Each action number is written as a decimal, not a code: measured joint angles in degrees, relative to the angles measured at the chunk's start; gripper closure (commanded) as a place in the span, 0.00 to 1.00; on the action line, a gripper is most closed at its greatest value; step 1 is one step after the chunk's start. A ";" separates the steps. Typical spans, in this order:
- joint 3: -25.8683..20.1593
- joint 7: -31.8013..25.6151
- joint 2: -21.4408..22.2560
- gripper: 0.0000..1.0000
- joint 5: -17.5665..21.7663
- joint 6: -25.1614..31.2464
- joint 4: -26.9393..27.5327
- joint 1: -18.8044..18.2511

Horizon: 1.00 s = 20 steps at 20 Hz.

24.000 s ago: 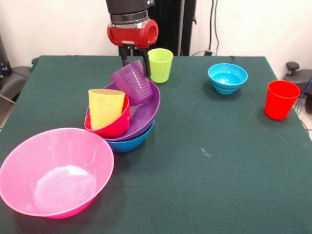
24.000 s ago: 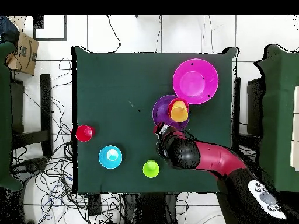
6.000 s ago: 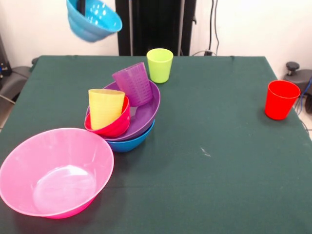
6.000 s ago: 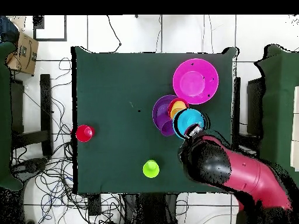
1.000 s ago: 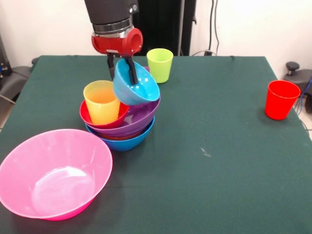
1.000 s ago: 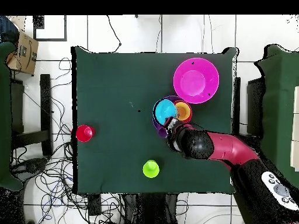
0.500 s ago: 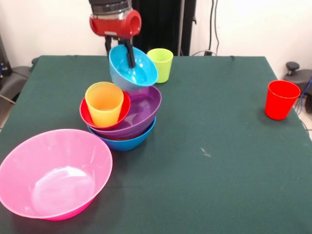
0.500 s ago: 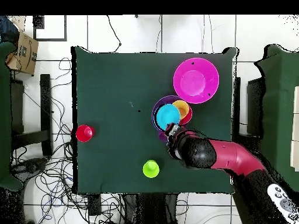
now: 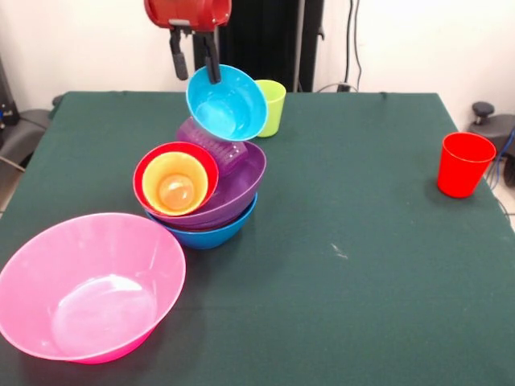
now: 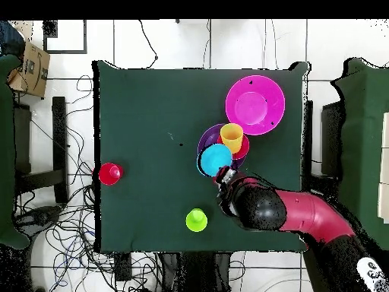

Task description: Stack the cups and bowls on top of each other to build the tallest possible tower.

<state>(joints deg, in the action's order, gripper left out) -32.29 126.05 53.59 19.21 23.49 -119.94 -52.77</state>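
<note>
The tower stands left of centre: a medium blue bowl (image 9: 213, 235) at the base and a purple bowl (image 9: 248, 178) in it. That bowl holds a small red bowl (image 9: 143, 170) with the yellow cup (image 9: 175, 185) tipped in it. A purple cup (image 9: 211, 143) leans in the purple bowl, and the light blue bowl (image 9: 227, 102) rests tilted on it. My gripper (image 9: 195, 78) is open just above, with one fingertip at the bowl's rim and the other clear of it. From overhead the gripper (image 10: 222, 177) is beside the light blue bowl (image 10: 216, 160).
The very large pink bowl (image 9: 153, 249) sits alone at the front left. A lime green cup (image 9: 275, 112) stands behind the tower, partly hidden by the light blue bowl. A red cup (image 9: 464, 165) stands near the right edge.
The gripper has risen and drawn almost out of the light blue bowl, which has tilted further and sits higher on the purple cup. The yellow cup has tipped toward the camera.
</note>
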 measured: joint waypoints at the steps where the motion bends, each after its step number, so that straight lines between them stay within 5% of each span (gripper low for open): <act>1: -0.08 0.00 0.19 0.00 0.02 0.00 -0.11 0.02; 20: 0.81 0.00 -0.73 0.00 1.40 0.00 -0.12 1.54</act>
<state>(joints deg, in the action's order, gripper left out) -31.48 126.05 52.86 20.61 23.49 -120.06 -51.23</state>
